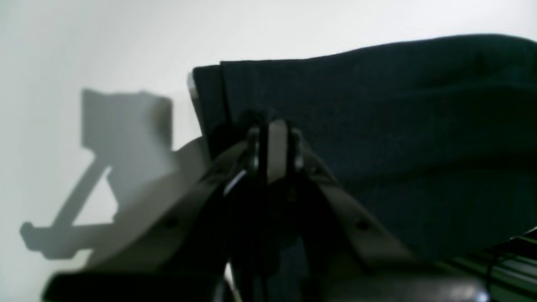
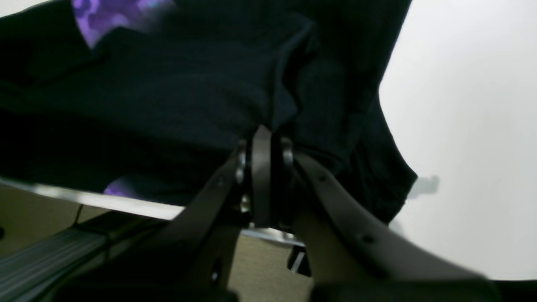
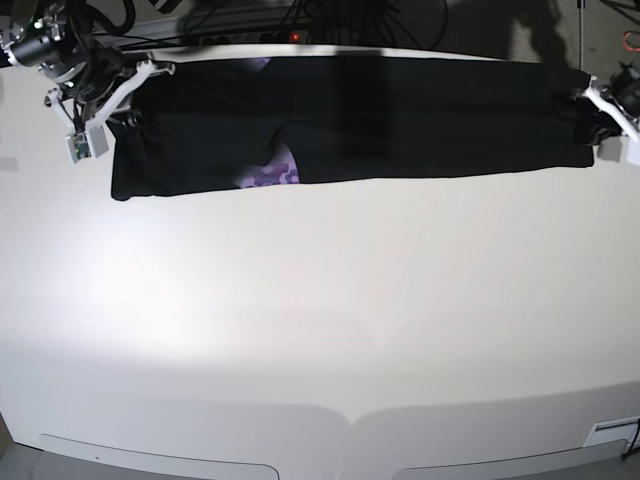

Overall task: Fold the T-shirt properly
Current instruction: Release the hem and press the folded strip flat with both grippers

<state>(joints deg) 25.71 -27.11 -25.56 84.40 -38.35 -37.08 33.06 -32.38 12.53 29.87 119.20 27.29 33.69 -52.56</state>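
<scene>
The black T-shirt [image 3: 400, 120] lies stretched as a long band along the far edge of the white table [image 3: 320, 320], with a patch of its purple print [image 3: 270, 175] showing at the lower fold. My left gripper [image 3: 585, 95] at the far right is shut on the shirt's edge; the left wrist view shows its closed tips [image 1: 272, 134] pinching black cloth [image 1: 398, 126]. My right gripper [image 3: 135, 90] at the far left is shut on the other end; the right wrist view shows its tips [image 2: 262, 144] clamped on dark cloth [image 2: 168, 84].
Cables and dark equipment [image 3: 300, 20] sit behind the table's far edge. The table's far edge [image 2: 126, 203] and the floor beyond show under the right gripper. The table's broad near surface is white.
</scene>
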